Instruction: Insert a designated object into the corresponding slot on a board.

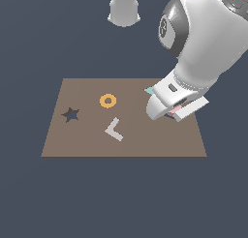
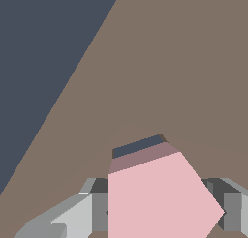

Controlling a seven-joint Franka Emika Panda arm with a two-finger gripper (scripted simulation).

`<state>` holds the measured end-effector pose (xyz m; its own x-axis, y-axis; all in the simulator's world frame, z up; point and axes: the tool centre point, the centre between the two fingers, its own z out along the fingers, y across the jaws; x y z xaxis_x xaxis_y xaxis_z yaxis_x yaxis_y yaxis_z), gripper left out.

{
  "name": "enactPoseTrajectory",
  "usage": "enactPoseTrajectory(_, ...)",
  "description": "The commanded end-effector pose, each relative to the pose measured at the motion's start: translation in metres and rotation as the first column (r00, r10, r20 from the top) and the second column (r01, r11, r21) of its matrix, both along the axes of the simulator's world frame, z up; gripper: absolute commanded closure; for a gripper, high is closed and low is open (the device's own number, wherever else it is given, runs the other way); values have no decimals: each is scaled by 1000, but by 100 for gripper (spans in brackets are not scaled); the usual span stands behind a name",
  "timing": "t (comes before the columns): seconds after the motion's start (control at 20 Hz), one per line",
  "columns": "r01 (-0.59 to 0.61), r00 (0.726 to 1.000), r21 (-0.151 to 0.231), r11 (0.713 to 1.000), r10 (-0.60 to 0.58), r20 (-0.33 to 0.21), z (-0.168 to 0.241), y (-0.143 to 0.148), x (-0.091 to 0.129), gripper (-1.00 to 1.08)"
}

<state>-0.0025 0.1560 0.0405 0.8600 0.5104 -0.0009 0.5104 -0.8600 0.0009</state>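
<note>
The hand [image 1: 170, 111] is closed on the pink pentagonal block [image 2: 160, 198], its two grey fingers [image 2: 72, 217] pressed against the block's opposite sides in the wrist view. It sits low over the brown board [image 1: 87, 140], near the board's edge on the exterior view's right. In the exterior view only a sliver of the pink block shows under the white hand. In the wrist view a strip of the dark blue-grey slot [image 2: 138, 146] shows just beyond the block's far edge, most of it covered by the block; whether the block has entered it I cannot tell. Elsewhere on the board lie an orange ring [image 1: 108, 100], a pale L-shaped piece [image 1: 114, 129], a dark star-shaped hole [image 1: 71, 114], and a teal piece [image 1: 150, 91] half hidden behind the hand.
</note>
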Motion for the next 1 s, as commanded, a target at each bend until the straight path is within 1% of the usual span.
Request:
enactPoseTrajectory(0.0,2,1000,0,1000,-2,0,0,2,2,108)
enactPoseTrajectory(0.45,3,1000,0,1000,-3,1,-10,2,2,108)
enactPoseTrajectory(0.5,3,1000,0,1000,-3,1,-10,2,2,-92)
enactPoseTrajectory(0.95,3,1000,0,1000,-3,1,-10,2,2,-92)
